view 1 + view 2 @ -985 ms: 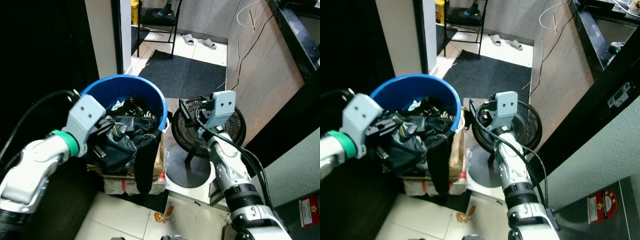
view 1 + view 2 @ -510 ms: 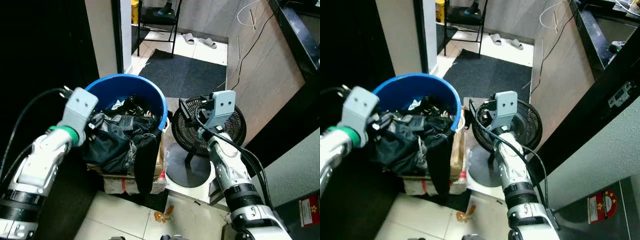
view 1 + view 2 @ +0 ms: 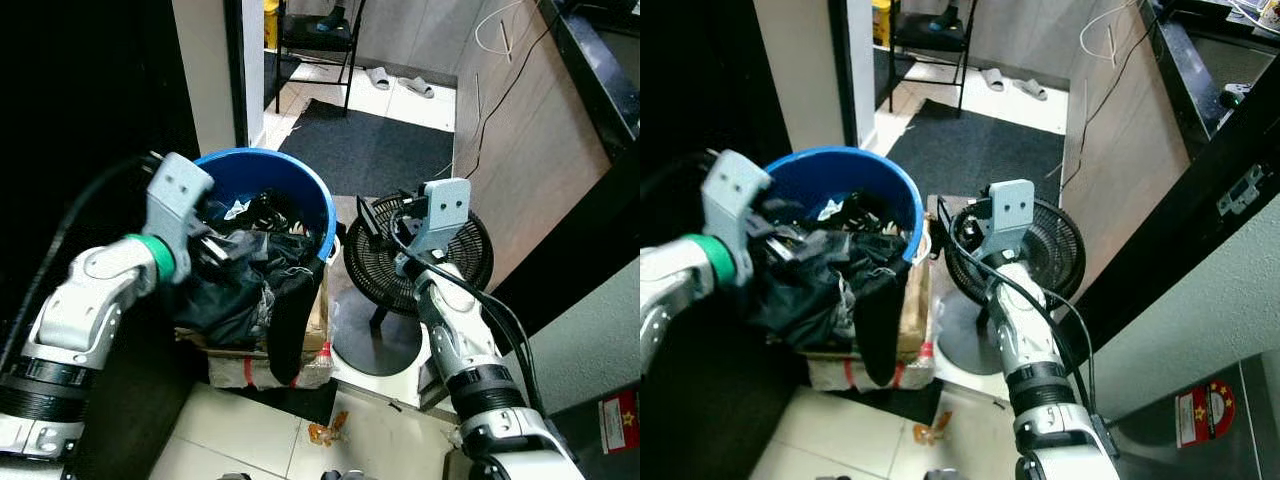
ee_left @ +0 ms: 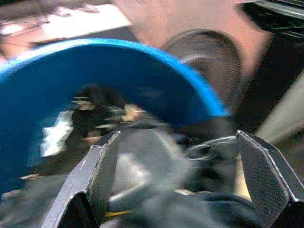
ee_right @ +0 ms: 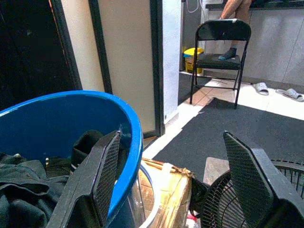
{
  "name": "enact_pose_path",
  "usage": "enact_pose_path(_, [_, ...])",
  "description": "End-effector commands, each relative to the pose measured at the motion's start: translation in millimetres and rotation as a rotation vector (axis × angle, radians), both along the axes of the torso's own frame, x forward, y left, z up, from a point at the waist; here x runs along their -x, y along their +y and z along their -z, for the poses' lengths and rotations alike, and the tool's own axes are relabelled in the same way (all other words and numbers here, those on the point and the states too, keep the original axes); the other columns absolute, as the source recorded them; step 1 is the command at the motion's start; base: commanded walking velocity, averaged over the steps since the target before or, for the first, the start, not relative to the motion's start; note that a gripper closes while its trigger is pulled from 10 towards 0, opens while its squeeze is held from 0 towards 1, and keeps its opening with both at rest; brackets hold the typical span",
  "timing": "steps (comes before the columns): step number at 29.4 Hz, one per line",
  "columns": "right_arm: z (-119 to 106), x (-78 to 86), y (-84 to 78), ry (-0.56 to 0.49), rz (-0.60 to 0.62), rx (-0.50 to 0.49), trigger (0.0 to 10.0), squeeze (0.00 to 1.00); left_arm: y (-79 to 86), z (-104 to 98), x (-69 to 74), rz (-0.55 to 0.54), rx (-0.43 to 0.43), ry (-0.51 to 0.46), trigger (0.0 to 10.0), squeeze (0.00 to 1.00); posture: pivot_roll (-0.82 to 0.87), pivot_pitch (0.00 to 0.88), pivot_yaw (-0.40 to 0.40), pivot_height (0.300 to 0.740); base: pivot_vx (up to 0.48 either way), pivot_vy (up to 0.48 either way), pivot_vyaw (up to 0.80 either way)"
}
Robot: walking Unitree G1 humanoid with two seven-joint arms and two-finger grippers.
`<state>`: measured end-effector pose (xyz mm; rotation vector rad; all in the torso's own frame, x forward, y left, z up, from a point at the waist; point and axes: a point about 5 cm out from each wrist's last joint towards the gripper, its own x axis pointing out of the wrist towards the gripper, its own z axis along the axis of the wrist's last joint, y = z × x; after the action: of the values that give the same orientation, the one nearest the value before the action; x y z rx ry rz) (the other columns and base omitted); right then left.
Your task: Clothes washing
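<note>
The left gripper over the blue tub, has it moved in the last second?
Yes. The left gripper swung toward the far rim of the blue tub; its fingers straddle dark clothes.

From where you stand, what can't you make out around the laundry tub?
- Tub bottom: buried under the dark clothes in the blue tub.
- Left gripper: wrist view is motion-blurred, so whether it touches cloth is unclear.
- Box under the tub: mostly covered by a hanging garment.
- Person by the chair: cut off by the top edge.

Your head views are unevenly lit and sharp, bright toward the tiled floor [image 3: 420,100], black at the robot's left. Your left wrist view is heavily motion-blurred; the right wrist view is crisp and well lit.
</note>
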<state>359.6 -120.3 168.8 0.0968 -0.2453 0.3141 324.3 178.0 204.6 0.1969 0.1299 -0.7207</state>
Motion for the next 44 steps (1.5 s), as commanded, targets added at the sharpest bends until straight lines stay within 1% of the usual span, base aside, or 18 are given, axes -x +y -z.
enact_pose_path(1, [3.1, 0.5, -7.0, 0.011, 0.018, 0.009, 10.0, 0.00, -7.1, -4.7, 8.5, 0.072, 0.043, 0.024, 10.0, 1.00, 0.06, 0.031, -0.036, 0.740, 0.000, 0.000, 0.00])
enact_pose_path(3, [3.1, 0.5, -7.0, 0.011, 0.018, 0.009, 10.0, 0.00, -7.1, -4.7, 8.5, 0.072, 0.043, 0.024, 10.0, 1.00, 0.06, 0.031, -0.036, 0.740, 0.000, 0.000, 0.00])
enact_pose_path(4, [4.1, 1.1, -7.7, 0.012, 0.019, 0.011, 10.0, 0.00, -6.1, -6.3, 11.1, 0.059, 0.046, 0.032, 10.0, 0.38, 0.06, 0.035, -0.035, 0.740, 0.000, 0.000, 0.00])
enact_pose_path(5, [4.1, 1.1, -7.7, 0.012, 0.019, 0.011, 10.0, 0.00, -6.1, -6.3, 11.1, 0.059, 0.046, 0.032, 10.0, 0.38, 0.06, 0.035, -0.035, 0.740, 0.000, 0.000, 0.00])
enact_pose_path(6, [4.9, 1.6, -7.8, 0.014, 0.020, 0.012, 10.0, 0.00, -2.0, -5.8, 11.6, 0.004, 0.050, 0.052, 10.0, 0.00, 0.07, 0.038, -0.037, 0.740, 0.000, 0.000, 0.00])
enact_pose_path(8, [4.9, 1.6, -7.8, 0.014, 0.020, 0.012, 10.0, 0.00, -2.0, -5.8, 11.6, 0.004, 0.050, 0.052, 10.0, 0.00, 0.07, 0.038, -0.037, 0.740, 0.000, 0.000, 0.00])
enact_pose_path(10, [5.9, 1.5, -4.7, 0.019, 0.011, 0.012, 10.0, 0.00, 16.2, -6.1, 5.6, -0.200, 0.094, 0.109, 10.0, 0.00, 0.08, 0.042, -0.044, 0.740, 0.000, 0.000, 0.00])
enact_pose_path(11, [5.9, 1.5, -4.7, 0.019, 0.011, 0.012, 10.0, 0.00, 16.2, -6.1, 5.6, -0.200, 0.094, 0.109, 10.0, 0.00, 0.08, 0.042, -0.044, 0.740, 0.000, 0.000, 0.00])
enact_pose_path(16, [5.9, 0.4, -2.3, 0.022, 0.002, 0.012, 10.0, 0.00, 47.1, -12.3, -11.6, -0.478, 0.248, 0.220, 10.0, 0.00, 0.08, 0.042, -0.044, 0.740, 0.000, 0.000, 0.00])
enact_pose_path(21, [7.0, 0.7, -2.5, 0.025, 0.004, 0.012, 10.0, 0.00, 56.8, -13.0, -20.7, -0.537, 0.285, 0.273, 10.0, 0.00, 0.08, 0.043, -0.040, 0.740, 0.000, 0.000, 0.00])
enact_pose_path(25, [7.8, 0.9, -3.2, 0.027, 0.007, 0.012, 10.0, 0.00, 47.6, -12.3, -22.8, -0.455, 0.258, 0.268, 10.0, 0.00, 0.08, 0.043, -0.040, 0.740, 0.000, 0.000, 0.00])
enact_pose_path(27, [7.7, 0.7, -3.3, 0.028, 0.009, 0.012, 10.0, 0.00, 29.0, -8.8, -22.7, -0.319, 0.203, 0.254, 10.0, 0.00, 0.08, 0.044, -0.040, 0.740, 0.000, 0.000, 0.00])
enact_pose_path(31, [7.3, 0.6, -3.1, 0.027, 0.010, 0.011, 10.0, 0.00, 15.6, -3.3, -24.6, -0.227, 0.164, 0.256, 10.0, 0.00, 0.08, 0.044, -0.038, 0.740, 0.000, 0.000, 0.00])
enact_pose_path(40, [8.2, 1.7, -3.5, 0.029, 0.013, 0.009, 10.0, 0.00, 6.5, 23.8, -35.1, -0.241, 0.062, 0.317, 10.0, 0.00, 0.07, 0.054, -0.038, 0.740, 0.000, 0.000, 0.00])
enact_pose_path(41, [8.5, 2.0, -3.9, 0.030, 0.013, 0.010, 10.0, 0.00, 11.5, 30.6, -37.0, -0.289, -0.072, 0.260, 10.0, 0.00, 0.07, 0.056, -0.041, 0.740, 0.000, 0.000, 0.00])
enact_pose_path(42, [8.5, 2.0, -3.9, 0.030, 0.013, 0.010, 10.0, 0.00, 11.5, 30.6, -37.0, -0.289, -0.072, 0.260, 10.0, 0.00, 0.07, 0.056, -0.041, 0.740, 0.000, 0.000, 0.00])
enact_pose_path(43, [8.6, 2.2, -4.3, 0.030, 0.012, 0.011, 10.0, 0.00, 17.2, 34.2, -38.0, -0.322, -0.228, 0.174, 10.0, 0.00, 0.07, 0.059, -0.044, 0.740, 0.000, 0.000, 0.00])
enact_pose_path(44, [8.6, 2.2, -4.3, 0.030, 0.012, 0.011, 10.0, 0.00, 17.2, 34.2, -38.0, -0.322, -0.228, 0.174, 10.0, 0.00, 0.07, 0.059, -0.044, 0.740, 0.000, 0.000, 0.00])
